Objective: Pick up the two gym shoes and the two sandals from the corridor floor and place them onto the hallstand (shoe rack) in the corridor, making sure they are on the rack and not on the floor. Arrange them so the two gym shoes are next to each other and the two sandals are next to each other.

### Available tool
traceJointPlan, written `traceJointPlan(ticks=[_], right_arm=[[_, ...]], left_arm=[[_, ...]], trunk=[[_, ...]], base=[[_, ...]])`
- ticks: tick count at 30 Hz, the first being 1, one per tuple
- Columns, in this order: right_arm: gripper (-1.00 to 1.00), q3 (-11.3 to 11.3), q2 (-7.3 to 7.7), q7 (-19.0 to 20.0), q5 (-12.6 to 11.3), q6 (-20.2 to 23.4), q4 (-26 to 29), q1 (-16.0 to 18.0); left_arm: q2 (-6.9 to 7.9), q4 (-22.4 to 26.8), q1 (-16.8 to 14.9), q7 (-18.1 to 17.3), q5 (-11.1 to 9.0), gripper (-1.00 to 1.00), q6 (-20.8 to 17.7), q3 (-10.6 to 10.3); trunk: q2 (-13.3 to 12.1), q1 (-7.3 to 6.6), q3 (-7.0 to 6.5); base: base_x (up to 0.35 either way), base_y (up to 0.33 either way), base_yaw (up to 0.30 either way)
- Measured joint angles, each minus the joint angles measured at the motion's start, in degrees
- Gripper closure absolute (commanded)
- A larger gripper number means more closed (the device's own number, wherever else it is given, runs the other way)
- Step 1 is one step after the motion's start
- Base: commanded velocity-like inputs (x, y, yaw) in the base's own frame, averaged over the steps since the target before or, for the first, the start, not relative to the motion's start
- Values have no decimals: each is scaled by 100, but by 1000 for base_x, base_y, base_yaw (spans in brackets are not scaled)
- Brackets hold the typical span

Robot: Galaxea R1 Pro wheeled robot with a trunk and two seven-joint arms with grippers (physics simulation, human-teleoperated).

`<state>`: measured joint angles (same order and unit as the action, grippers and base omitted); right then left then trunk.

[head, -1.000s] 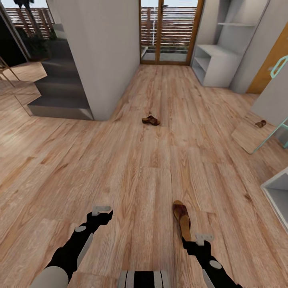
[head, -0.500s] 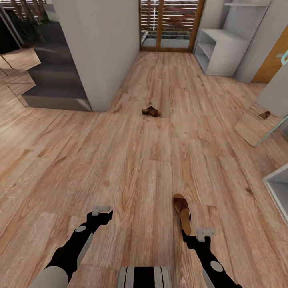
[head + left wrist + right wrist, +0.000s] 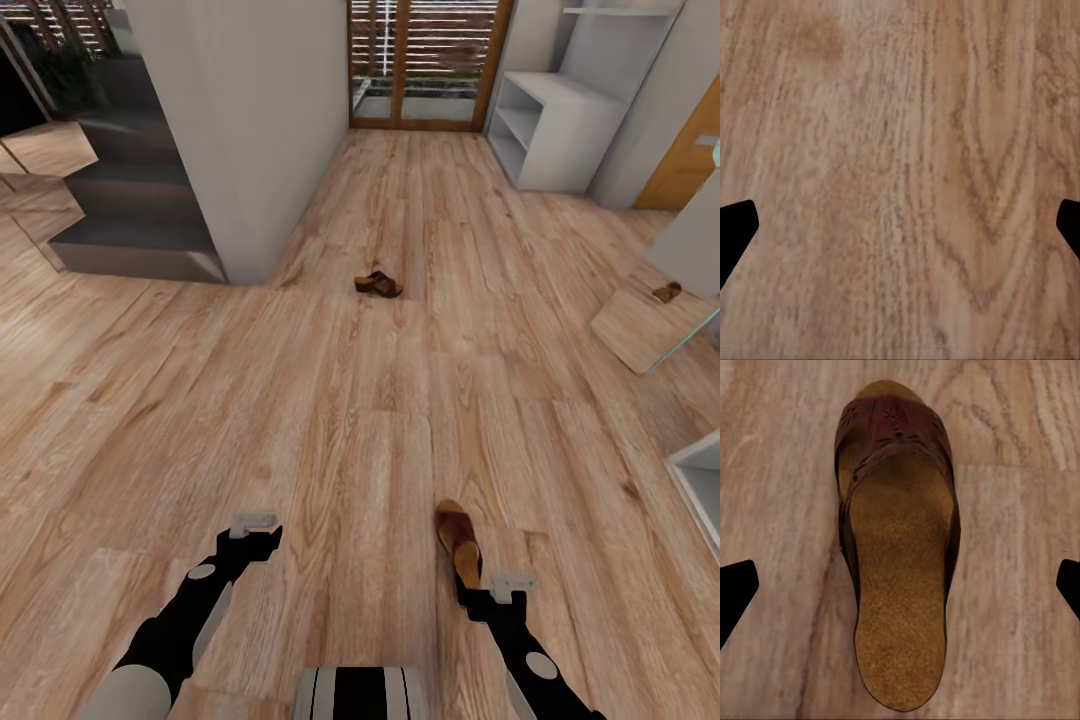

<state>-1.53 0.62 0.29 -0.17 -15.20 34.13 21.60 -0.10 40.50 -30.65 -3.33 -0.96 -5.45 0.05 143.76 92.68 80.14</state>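
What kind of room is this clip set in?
Likely a home corridor: wood-plank floor, glazed door at the far end, a white shoe rack beside it, sandals on the floor.

Readable text: none in any view.
Sandal footbed [image 3: 900, 622]: plain tan surface, no brand mark.
Floor planks [image 3: 300, 400]: wood grain only.

The head view looks forward and down the corridor floor [image 3: 330, 400]. Both wrist views face straight down, close above it; the right shares the near sandal [image 3: 458, 541] [image 3: 896, 577].
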Motion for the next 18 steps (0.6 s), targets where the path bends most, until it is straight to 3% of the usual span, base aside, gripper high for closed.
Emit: traceJointPlan(ticks=[6, 18], right_arm=[[-100, 0, 0, -1, 1, 0, 1, 0], [-100, 0, 0, 3, 1, 0, 1, 0]], left_arm=[[-2, 0, -1, 3, 0, -100, -1, 0], [-2, 0, 2, 6, 0, -100, -1, 0]], trunk=[[0, 2, 0], [0, 3, 0]], base=[[220, 0, 0], [20, 0, 0]])
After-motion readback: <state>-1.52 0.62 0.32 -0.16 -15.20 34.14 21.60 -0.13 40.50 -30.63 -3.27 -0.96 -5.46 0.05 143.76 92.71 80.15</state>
